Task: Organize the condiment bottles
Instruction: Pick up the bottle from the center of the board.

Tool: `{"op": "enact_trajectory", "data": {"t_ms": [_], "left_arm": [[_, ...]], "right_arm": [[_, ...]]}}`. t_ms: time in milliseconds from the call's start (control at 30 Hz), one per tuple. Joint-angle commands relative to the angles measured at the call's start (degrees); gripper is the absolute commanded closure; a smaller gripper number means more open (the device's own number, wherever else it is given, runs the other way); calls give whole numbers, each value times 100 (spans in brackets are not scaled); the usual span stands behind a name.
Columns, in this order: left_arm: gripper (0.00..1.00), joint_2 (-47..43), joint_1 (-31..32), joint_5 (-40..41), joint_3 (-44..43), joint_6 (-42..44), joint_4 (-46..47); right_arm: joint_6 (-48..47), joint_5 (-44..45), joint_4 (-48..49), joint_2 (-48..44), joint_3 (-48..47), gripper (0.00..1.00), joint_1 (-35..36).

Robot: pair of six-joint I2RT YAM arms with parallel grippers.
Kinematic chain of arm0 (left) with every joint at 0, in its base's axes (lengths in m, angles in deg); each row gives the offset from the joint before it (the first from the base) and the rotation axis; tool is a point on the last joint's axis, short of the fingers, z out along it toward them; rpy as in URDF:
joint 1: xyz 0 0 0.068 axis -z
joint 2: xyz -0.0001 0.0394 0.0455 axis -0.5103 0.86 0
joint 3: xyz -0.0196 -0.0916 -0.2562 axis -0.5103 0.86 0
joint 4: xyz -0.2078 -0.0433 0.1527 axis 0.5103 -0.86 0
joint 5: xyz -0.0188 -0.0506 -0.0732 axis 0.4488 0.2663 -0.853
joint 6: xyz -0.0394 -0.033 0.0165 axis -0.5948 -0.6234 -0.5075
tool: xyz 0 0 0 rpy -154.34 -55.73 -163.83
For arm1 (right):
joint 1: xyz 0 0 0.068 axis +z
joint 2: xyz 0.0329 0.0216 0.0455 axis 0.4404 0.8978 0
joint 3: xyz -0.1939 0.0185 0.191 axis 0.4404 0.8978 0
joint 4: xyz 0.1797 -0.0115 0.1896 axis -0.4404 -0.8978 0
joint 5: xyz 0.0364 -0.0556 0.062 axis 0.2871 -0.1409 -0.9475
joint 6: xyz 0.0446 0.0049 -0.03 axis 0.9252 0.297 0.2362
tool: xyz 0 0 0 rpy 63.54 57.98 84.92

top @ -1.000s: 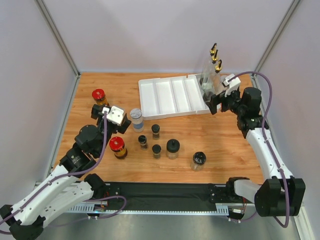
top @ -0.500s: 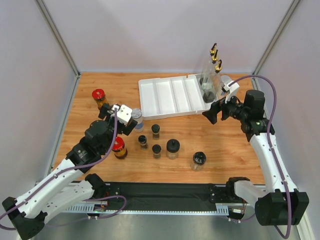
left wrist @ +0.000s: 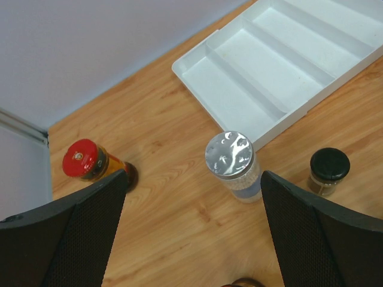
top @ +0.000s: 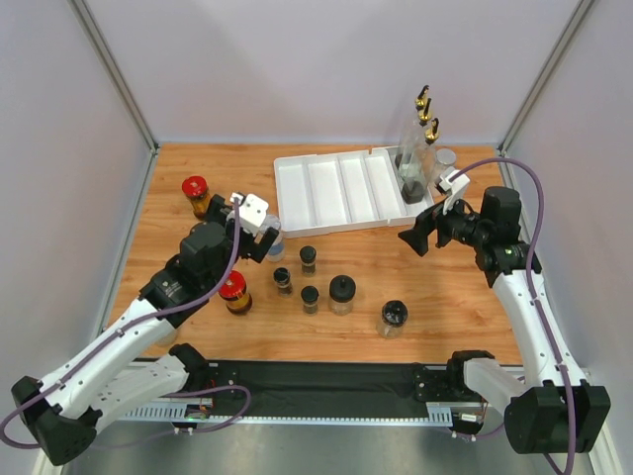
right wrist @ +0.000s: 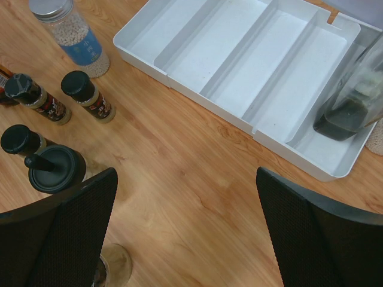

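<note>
The condiment bottles are spread over the wooden table. My left gripper [top: 253, 236] [left wrist: 192, 194] hangs open over bare wood, with a grey-lidded clear jar [left wrist: 232, 162] [top: 269, 236] just ahead, near its right finger. A red-capped amber jar [left wrist: 90, 161] [top: 195, 192] stands by the left finger. My right gripper [top: 422, 231] [right wrist: 186, 185] is open and empty in front of the white tray [top: 341, 190] [right wrist: 239, 72]. Tall gold-spouted bottles [top: 419, 148], one holding dark liquid [right wrist: 350, 95], stand in the tray's right end. Black-lidded jars [top: 310, 278] [right wrist: 54, 168] cluster mid-table.
A second red-capped jar [top: 232, 289] stands under my left arm. Another grey-lidded jar [top: 445, 158] sits behind the tray's right end. A black-lidded jar [top: 394, 317] stands alone near the front. Side walls close the table left and right.
My right gripper has drawn back from the tall bottles in the tray, toward the front and left. My left gripper has moved right toward the grey-lidded jar. Both stayed open.
</note>
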Motion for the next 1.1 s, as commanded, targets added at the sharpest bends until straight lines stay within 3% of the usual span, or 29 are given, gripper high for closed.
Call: {"op": "enact_trajectory", "data": {"t_ms": [0, 267, 400, 533, 667, 867, 1067], "left_arm": [[0, 162, -312, -290, -401, -474, -146], [0, 574, -2533, -1985, -577, -2274, -252], [0, 952, -3212, -2233, -665, -3074, -225], [0, 1558, -3618, -2119, -963, -3752, -295], [0, 2794, -3846, -1252, -1709, -4385, -996], [0, 4590, -4031, -1047, -3509, -4579, -2096], [1, 5540, -4268, -818, -4320, -4791, -2686]], "right_arm": [[-113, -95, -29, -30, -57, 0, -18], [-201, 19, -82, -100, -66, 0, -18], [-210, 1, -126, -82, -92, 0, -27], [-219, -7, -126, -109, -93, 0, -27], [-236, -16, -152, -135, -101, 0, -18], [-254, -25, -170, -179, -101, 0, -18], [-271, -25, -170, -197, -101, 0, -18]]}}
